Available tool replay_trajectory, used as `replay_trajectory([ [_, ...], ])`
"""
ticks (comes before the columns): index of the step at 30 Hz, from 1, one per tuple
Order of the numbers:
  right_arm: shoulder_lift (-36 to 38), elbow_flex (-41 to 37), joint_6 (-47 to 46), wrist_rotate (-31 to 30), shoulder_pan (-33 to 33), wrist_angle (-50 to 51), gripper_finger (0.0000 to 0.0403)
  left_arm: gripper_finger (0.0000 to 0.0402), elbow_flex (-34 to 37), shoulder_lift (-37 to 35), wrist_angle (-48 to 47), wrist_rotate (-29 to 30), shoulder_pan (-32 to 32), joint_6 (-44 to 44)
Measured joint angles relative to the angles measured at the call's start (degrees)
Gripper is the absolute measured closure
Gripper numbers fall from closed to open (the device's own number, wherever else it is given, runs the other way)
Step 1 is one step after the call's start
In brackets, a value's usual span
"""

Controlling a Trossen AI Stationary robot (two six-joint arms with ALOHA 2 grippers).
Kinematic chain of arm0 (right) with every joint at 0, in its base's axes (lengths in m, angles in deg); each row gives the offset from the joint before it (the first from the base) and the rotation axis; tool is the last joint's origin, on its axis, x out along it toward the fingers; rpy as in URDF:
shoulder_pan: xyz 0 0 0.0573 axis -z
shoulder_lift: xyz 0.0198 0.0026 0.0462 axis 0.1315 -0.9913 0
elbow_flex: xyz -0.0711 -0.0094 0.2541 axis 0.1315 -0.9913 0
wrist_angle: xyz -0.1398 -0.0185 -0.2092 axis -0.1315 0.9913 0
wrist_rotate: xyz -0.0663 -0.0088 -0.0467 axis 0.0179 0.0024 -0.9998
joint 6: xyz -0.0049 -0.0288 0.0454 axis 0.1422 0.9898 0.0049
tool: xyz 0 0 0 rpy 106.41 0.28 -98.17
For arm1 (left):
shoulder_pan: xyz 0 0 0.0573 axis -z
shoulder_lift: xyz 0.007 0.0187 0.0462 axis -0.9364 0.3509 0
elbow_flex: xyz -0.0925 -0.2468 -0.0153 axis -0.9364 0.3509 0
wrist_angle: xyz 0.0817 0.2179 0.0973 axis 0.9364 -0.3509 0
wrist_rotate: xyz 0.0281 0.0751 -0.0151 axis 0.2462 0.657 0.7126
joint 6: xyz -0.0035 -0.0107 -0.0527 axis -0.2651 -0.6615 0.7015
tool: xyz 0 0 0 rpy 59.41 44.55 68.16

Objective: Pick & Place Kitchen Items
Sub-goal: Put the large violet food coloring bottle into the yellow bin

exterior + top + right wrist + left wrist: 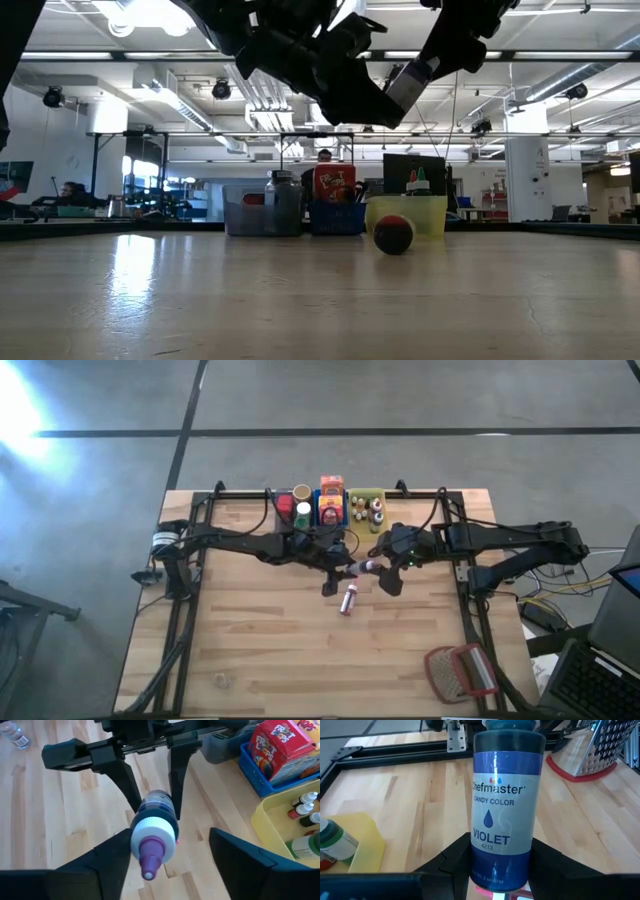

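A small Chefmaster violet bottle (505,805) with a blue label, white collar and purple tip hangs above the table's middle (365,567), held by my left gripper (502,870). The bottle is steeply slanted, its tip up and toward the table's right. My right gripper (167,837) faces it from the right and is open. Its fingers stand on either side of the bottle's cap end (150,845); I cannot tell whether the nearer finger touches the cap. The low view shows the bottle (405,90) high above the tabletop. My left gripper pinches the bottle's bottom end (485,865) between its two fingers (177,775), one on each side of the round body. It comes from the table's left, with the fingers crosswise to the bottle. The bottle sticks up above the fingertips, lifted clear of the table.
A pink-capped bottle (348,600) lies on the wood below the grippers. Grey (288,510), blue (332,510) and yellow (367,508) bins holding groceries stand along the far edge. A red-framed mesh grater (462,672) lies near the right front corner.
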Motion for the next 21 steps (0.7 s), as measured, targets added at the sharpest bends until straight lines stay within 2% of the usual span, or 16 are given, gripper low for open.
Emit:
replay_trajectory([
  [12, 0.0, 0.0, 1.1, 2.2, 0.3, -0.3, 0.0208, 0.0244, 0.0, 0.0, 1.3, 0.0, 0.0, -0.9],
  [21, 0.0, -0.1, 3.7, 2.7, 0.3, -1.5, 0.0275, 0.0244, 0.0, 0.0, 1.4, -0.1, 0.0, -0.5],
])
